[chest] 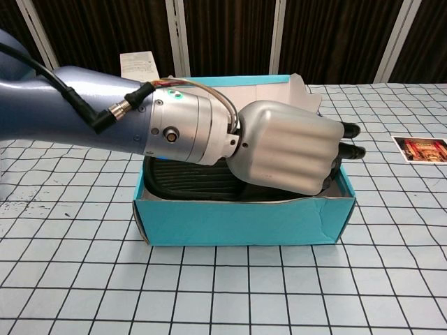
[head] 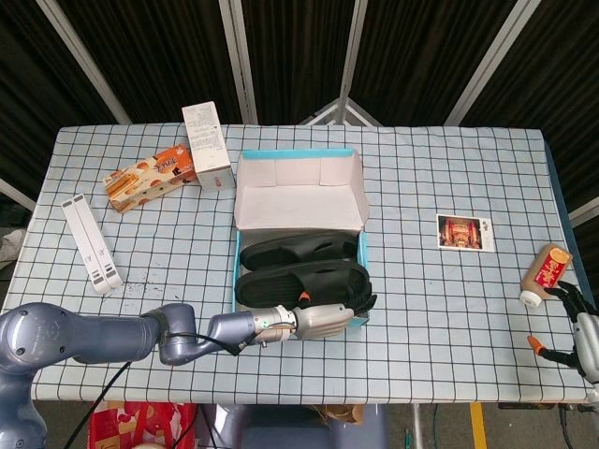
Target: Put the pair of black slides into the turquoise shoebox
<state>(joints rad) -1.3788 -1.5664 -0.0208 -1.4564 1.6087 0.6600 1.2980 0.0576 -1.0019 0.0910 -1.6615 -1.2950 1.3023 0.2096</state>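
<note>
Turquoise cardboard shoebox sits open at mid-tabletop, its white-lined lid standing up at the far side; its near wall faces the chest camera with open checkered tabletop in front and to both sides. Both black rubber slides lie lengthwise in the box: the far slide toward the lid, the near slide along the near wall, its top about level with the rim.

Above that near slide, the left hand reaches in from the left, its silver back uppermost and its dark fingers curled over the slide's right end, gripping it just inside the right wall.

At the tabletop's right edge the right hand hangs well apart from the box, near a small brown bottle, fingers apart and holding nothing.
</note>
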